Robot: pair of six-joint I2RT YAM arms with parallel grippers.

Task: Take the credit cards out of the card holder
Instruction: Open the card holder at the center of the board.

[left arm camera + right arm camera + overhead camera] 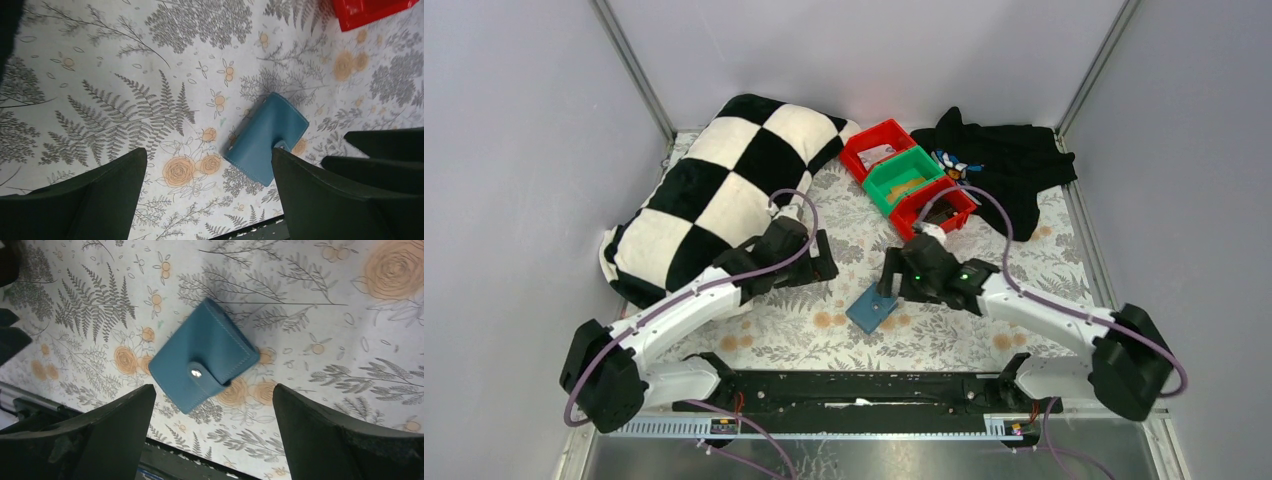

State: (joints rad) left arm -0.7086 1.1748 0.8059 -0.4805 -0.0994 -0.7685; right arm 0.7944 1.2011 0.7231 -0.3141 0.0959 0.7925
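Note:
The teal-blue card holder (871,307) lies closed on the floral tablecloth near the front middle. Its strap is fastened with a white snap dot (196,373). It also shows in the left wrist view (265,137) and the right wrist view (202,357). No credit cards show; the closed holder hides whatever is inside. My right gripper (892,280) (214,387) is open and empty, hovering just above and right of the holder. My left gripper (827,262) (208,152) is open and empty, up and left of the holder, apart from it.
A black-and-white checkered pillow (714,195) lies at the back left, close behind my left arm. Red and green bins (904,175) stand at the back middle; one red bin shows in the left wrist view (370,10). Black cloth (1004,165) lies at the back right. A black rail (864,385) runs along the front edge.

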